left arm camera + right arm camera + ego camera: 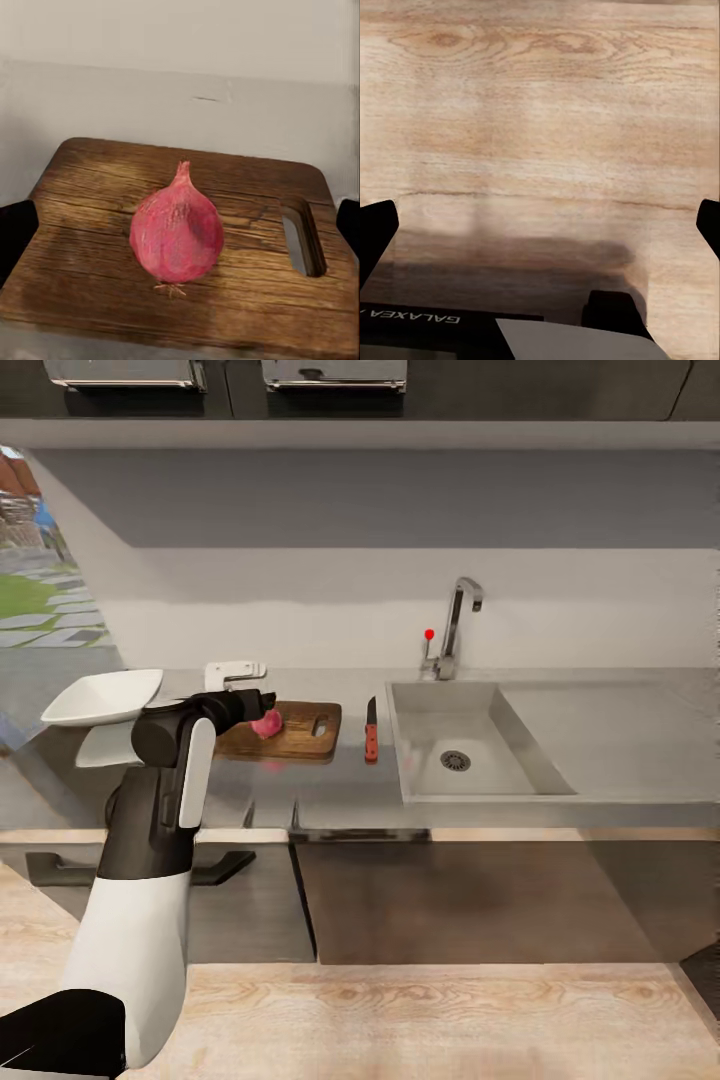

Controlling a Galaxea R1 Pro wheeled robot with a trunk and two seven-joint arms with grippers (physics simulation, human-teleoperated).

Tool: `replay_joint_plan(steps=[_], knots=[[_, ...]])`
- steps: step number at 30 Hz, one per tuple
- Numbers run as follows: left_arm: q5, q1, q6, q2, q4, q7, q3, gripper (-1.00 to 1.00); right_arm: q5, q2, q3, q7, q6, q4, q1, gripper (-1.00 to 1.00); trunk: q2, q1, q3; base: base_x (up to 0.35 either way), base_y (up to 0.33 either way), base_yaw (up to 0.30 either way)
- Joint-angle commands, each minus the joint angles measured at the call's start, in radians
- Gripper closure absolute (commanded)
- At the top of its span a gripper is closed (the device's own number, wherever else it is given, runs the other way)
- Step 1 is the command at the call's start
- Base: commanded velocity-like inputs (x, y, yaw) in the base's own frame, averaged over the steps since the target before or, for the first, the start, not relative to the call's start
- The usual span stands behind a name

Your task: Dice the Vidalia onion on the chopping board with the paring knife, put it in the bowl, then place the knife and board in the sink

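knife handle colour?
Red, on the paring knife lying between board and sink; clearest in the head view.

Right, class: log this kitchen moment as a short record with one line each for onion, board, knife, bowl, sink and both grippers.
onion: Vidalia onion whole, resting on the chopping board
knife: paring knife on the countertop, between board and sink
bowl: bowl at the counter's left end
sink: nothing lying in the basin
left gripper: open, fingers short of the onion
right gripper: open, over wooden floor
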Motion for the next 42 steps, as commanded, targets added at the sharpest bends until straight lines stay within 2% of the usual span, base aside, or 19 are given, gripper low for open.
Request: replay_joint_plan(steps=[1, 18, 30, 42], knots=[[0.007, -0.001, 0.004, 0.000, -0.001, 0.008, -0.001, -1.00, 0.011, 0.000, -0.004, -0.007, -0.002, 0.001, -0.001, -1.00, 0.000, -0.001, -0.001, -0.327, 0.000, 0.000], [0.005, 0.005, -0.001, 0.004, 0.015, 0.008, -0.005, -1.00, 0.011, 0.000, -0.004, -0.007, -0.002, 0.001, -0.001, -1.00, 0.000, -0.001, -0.001, -0.333, 0.000, 0.000], [0.005, 0.033, -0.001, 0.005, 0.034, 0.008, -0.005, -1.00, 0.011, 0.000, -0.004, -0.008, -0.003, 0.000, -0.001, -1.00, 0.000, -0.001, -0.001, -0.335, 0.000, 0.000], [0.005, 0.119, -0.006, 0.005, 0.046, 0.004, -0.005, -1.00, 0.011, -0.001, -0.005, -0.008, -0.004, -0.001, -0.001, -1.00, 0.000, -0.001, -0.001, -0.062, 0.000, 0.000]])
